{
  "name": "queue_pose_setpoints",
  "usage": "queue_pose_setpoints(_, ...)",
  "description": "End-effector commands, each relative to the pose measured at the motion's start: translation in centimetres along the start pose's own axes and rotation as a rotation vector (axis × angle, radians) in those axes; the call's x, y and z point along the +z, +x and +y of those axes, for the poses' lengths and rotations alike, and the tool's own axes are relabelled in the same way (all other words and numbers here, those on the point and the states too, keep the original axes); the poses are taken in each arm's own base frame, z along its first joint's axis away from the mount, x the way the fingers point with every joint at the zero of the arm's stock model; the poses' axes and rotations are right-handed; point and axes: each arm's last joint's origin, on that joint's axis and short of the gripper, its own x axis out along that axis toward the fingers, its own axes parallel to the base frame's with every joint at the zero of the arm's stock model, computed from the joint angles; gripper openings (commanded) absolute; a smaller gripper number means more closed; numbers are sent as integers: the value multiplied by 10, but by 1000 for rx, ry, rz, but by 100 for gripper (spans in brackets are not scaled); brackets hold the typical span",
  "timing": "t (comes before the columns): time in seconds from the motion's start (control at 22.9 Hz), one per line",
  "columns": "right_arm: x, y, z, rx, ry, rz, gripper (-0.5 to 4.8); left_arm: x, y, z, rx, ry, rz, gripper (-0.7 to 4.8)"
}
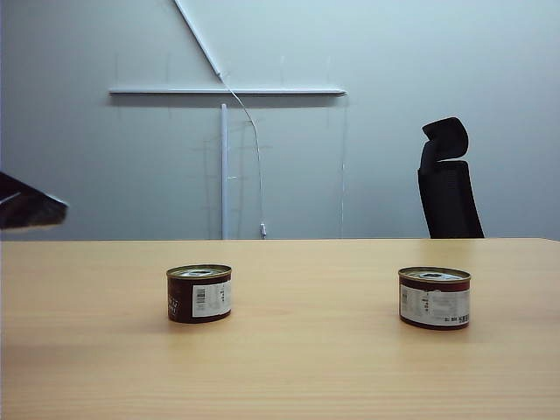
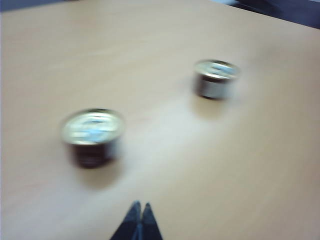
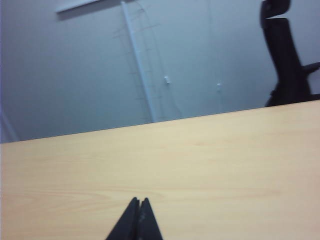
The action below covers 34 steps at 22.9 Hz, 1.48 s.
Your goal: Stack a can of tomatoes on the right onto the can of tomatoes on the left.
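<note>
- Upright on the pale wooden table (image 1: 289,367) stand two short, dark-labelled tomato tins with silvery lids, the left can (image 1: 199,294) and the right can (image 1: 434,297), well apart.
- Left gripper (image 2: 139,206): fingertips pressed together, empty, above the table near both cans.
- Right gripper (image 3: 139,201): fingertips together, empty, over bare tabletop, a black office chair (image 3: 287,55) beyond.

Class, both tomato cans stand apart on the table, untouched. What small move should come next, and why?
Probably open the right gripper and swing it toward the right can: its fingertips are shut and no can shows in its view. The left gripper is shut too.
</note>
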Motion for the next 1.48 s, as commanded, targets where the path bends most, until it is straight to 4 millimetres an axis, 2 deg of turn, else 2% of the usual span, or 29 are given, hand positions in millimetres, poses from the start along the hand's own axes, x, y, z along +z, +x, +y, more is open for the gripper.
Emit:
queue_pose_setpoints(0.04, 12, -2, 7, 48, 6, 35, -9, 0, 1, -12, -113, 27, 9, -4)
queue_pose_setpoints(0.26, 19, 2, 18, 153, -21, 192, -8, -2, 1, -21, -187, 47, 32, -4)
queue_pose_setpoints(0.31, 19, 5, 21, 180, -37, 235, 0, -2, 1, -20, -184, 46, 33, -4)
queue_pose_setpoints(0.35, 19, 8, 23, 205, -50, 268, 31, -2, 1, -20, -179, 46, 34, -4)
queue_pose_setpoints(0.39, 18, 12, 26, 230, -62, 302, 73, -2, 1, -20, -175, 45, 32, -4)
queue_pose_setpoints(0.52, 10, 25, 36, 281, -115, 420, 263, -1, 2, -17, -155, 39, 31, -4)
queue_pose_setpoints(0.61, -1, 37, 48, 312, -183, 525, 479, -1, 2, -14, -127, 32, 31, -4)
queue_pose_setpoints(0.83, -37, 56, 70, 291, -345, 679, 479, -1, 2, -7, -64, 16, 31, -4)
queue_pose_setpoints(1.26, -75, 88, 80, 304, -353, 667, 479, -1, 2, -7, -63, 16, 31, -4)
queue_pose_setpoints(1.48, -93, 98, 79, 242, -361, 662, 479, -1, 2, -7, -63, 16, 31, -4)
